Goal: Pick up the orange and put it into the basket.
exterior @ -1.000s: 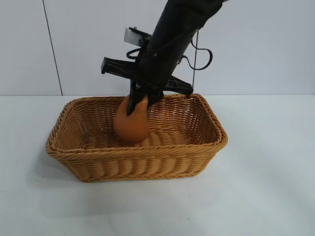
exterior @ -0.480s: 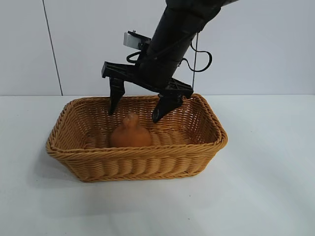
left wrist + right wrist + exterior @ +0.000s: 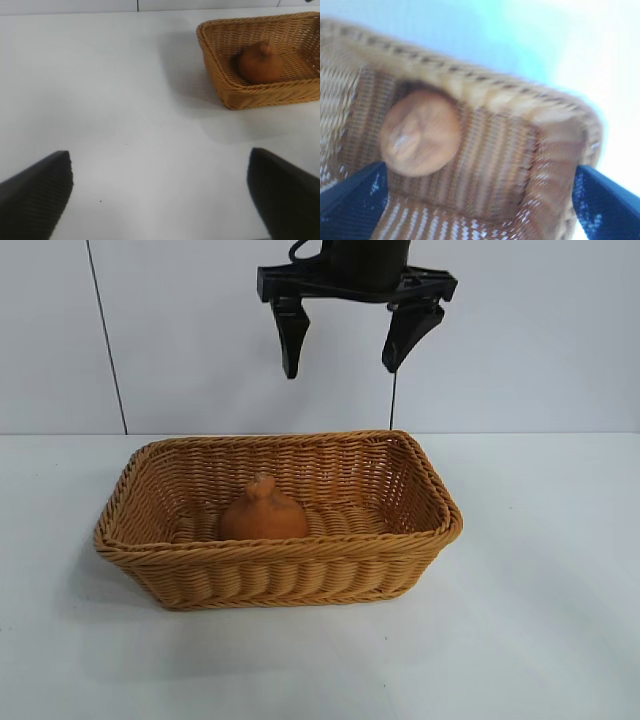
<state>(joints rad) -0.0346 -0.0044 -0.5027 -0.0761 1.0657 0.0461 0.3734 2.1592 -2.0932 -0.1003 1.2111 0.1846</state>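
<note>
Exterior view: right gripper hangs high above the basket, fingers spread, orange inside.

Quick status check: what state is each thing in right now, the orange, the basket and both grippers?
orange: upright in the basket, knob up, not held.
basket: upright on the table, holds only the orange.
right gripper: open, empty, high above the basket.
left gripper: open, empty, over bare table away from the basket.
</note>
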